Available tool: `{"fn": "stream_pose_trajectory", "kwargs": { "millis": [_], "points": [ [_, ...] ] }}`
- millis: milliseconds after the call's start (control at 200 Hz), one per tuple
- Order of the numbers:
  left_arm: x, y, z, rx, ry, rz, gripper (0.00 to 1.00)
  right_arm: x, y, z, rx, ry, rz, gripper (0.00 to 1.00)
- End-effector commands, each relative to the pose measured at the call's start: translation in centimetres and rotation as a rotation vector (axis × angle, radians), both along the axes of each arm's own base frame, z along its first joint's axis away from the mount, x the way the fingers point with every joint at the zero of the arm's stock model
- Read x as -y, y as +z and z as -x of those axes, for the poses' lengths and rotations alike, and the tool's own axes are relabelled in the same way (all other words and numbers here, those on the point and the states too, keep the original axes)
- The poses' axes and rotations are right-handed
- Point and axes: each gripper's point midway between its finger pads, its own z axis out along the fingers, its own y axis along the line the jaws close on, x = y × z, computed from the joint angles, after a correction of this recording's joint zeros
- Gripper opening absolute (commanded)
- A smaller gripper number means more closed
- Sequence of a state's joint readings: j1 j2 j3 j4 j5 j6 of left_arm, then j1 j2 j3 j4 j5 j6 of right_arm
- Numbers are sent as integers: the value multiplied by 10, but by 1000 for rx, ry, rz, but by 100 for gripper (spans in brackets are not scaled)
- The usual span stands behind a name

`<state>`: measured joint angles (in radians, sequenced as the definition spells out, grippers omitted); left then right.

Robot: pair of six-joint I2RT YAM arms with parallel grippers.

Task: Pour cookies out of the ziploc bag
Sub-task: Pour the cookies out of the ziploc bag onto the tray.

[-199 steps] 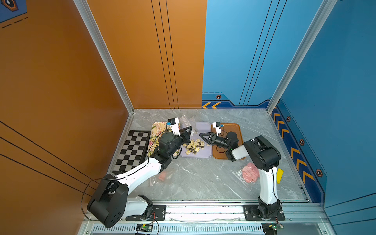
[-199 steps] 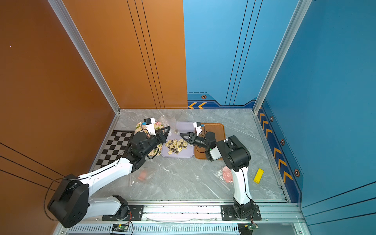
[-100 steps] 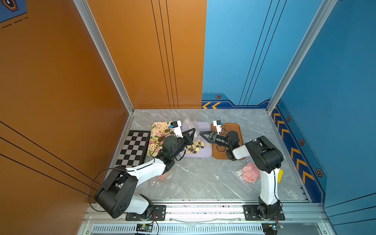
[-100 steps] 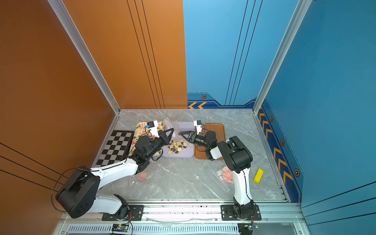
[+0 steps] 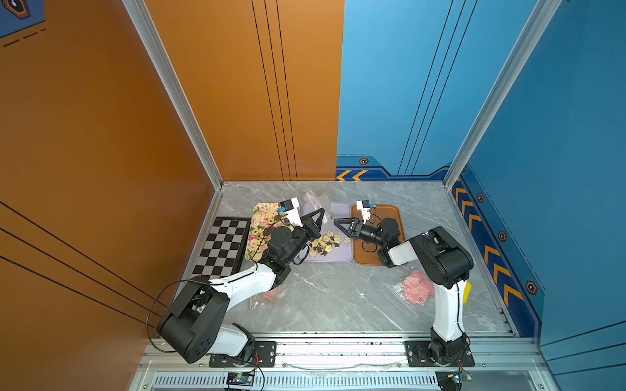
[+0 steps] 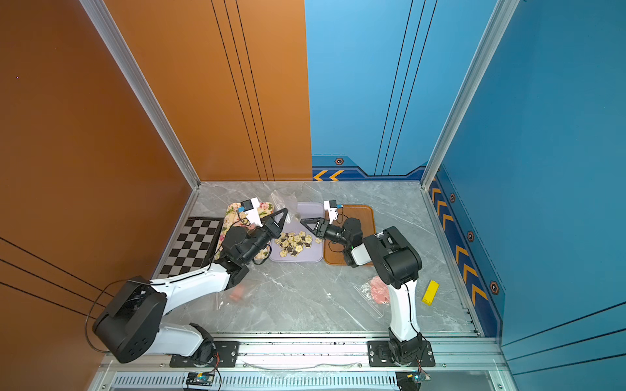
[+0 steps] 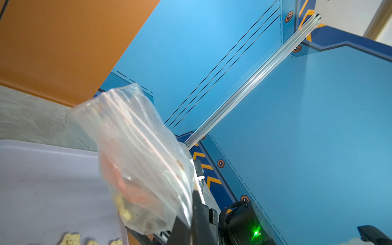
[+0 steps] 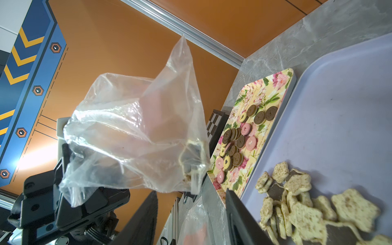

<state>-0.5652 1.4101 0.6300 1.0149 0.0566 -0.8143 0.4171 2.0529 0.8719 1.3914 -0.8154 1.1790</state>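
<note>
Mid-pour: left end effector clamped on clear plastic ziploc bag over lilac tray, right end effector apart, so I reckon next needs a shake to free the few cream star-shaped cookies stuck inside.

Work cell in both top views: a grey marble-patterned floor fills the lower centre, bounded by orange wall panels at left and upper centre and blue wall panels at right. Aluminium corner posts run diagonally from the upper edge to the floor's far corners. A navy band with orange chevrons lines the blue walls' base; an aluminium rail crosses the lower edge.
</note>
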Motion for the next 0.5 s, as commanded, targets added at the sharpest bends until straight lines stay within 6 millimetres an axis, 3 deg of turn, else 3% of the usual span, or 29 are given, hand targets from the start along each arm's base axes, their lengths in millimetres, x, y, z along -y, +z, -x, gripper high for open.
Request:
{"fn": "stream_pose_trajectory", "kwargs": {
  "millis": [0,185,275,400,496],
  "points": [
    [4,2,3,29,-24,48,0,0,24,8,74,8,-21,54],
    [5,-4,-5,31,-33,164,0,1,24,6,61,-5,-26,57],
    [8,-18,-7,-2,-42,225,0,2,26,6,59,-11,-31,59],
    [26,-16,5,17,-76,201,0,5,21,3,46,-27,-28,58],
    [21,-14,7,-4,-68,237,0,8,16,-2,30,-45,-25,57]
  ]
}}
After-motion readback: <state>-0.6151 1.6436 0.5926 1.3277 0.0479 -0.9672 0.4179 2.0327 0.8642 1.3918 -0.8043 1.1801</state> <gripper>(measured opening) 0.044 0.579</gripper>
